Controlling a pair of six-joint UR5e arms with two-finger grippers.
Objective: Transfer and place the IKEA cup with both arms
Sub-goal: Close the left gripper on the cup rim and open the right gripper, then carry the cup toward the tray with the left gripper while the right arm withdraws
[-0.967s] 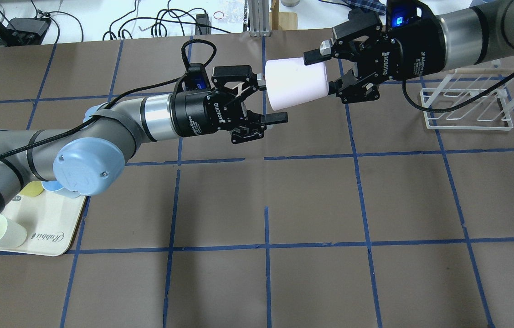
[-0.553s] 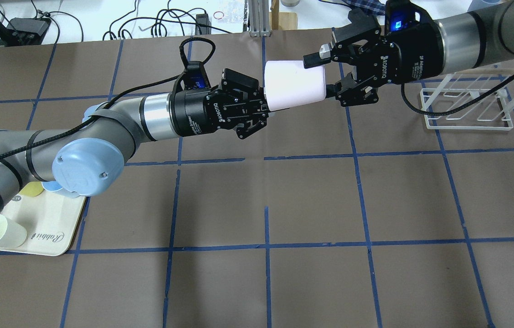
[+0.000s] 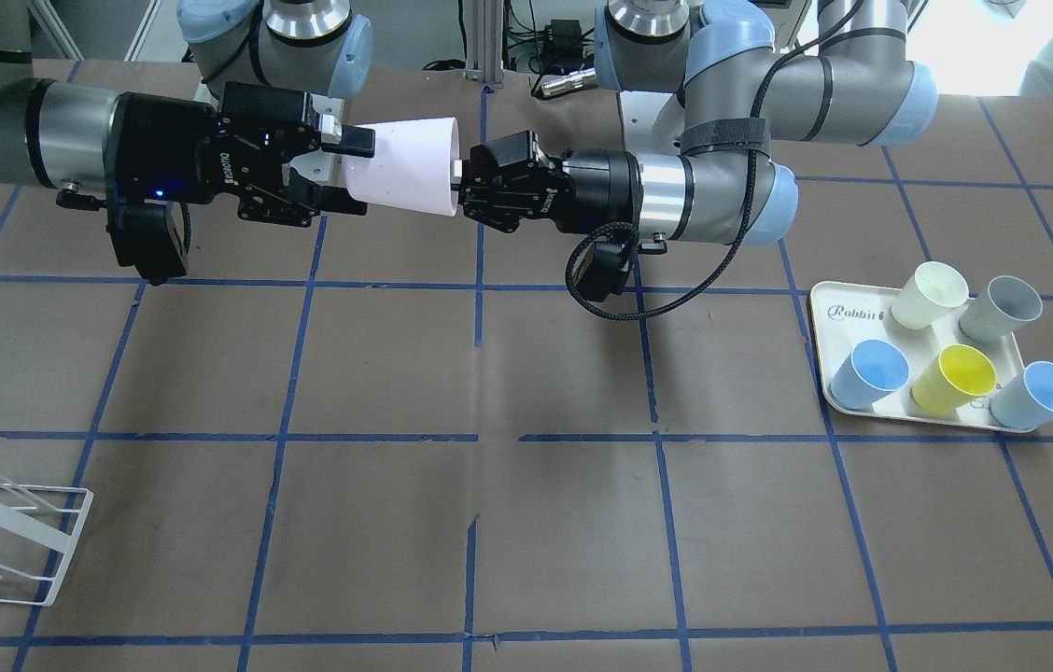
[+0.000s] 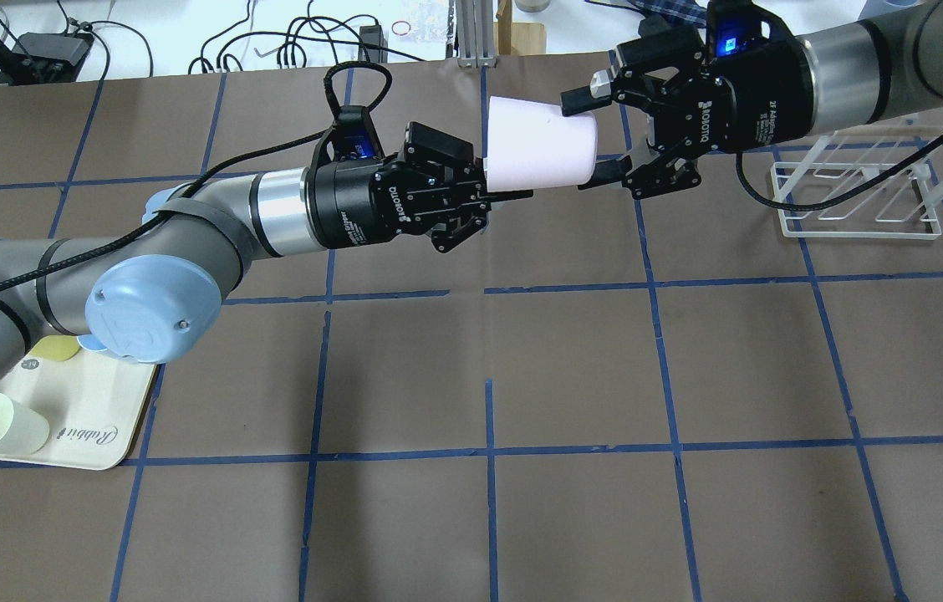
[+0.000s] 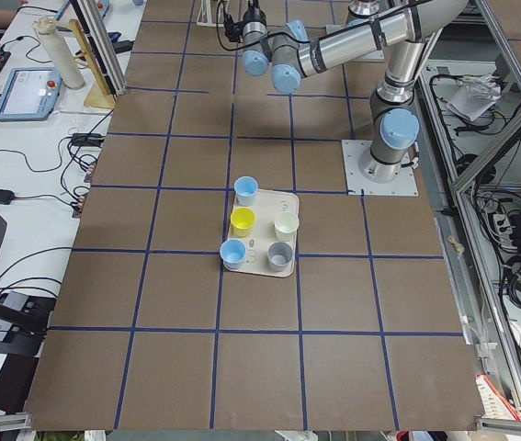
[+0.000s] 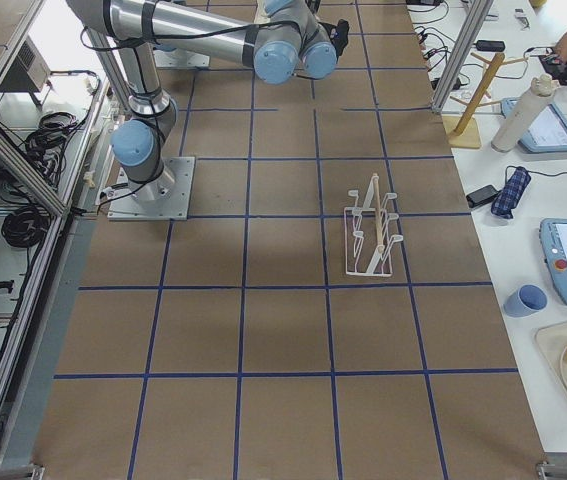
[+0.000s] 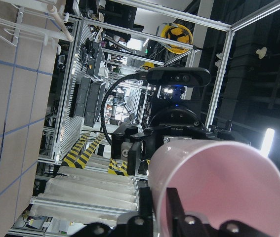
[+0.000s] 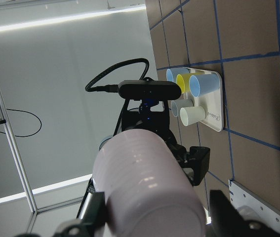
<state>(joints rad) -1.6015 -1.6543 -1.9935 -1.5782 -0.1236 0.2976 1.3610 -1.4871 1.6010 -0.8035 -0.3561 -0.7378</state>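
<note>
The left gripper (image 4: 498, 194) pinches the rim of the cup (image 4: 534, 155). The right gripper (image 4: 577, 144), at its 3 o'clock, is spread open.

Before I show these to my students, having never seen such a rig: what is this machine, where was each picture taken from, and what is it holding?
It is two robot arms at a brown table taped into blue squares. One camera looks down from behind the robot, one faces it, two watch from the table's ends, and one sits on each wrist. In mid-air the left gripper pinches the wide rim of the pink cup. The right gripper brackets its narrow base, fingers seemingly slightly apart from it. On the table lie a tray with five cups and a white wire rack.
</note>
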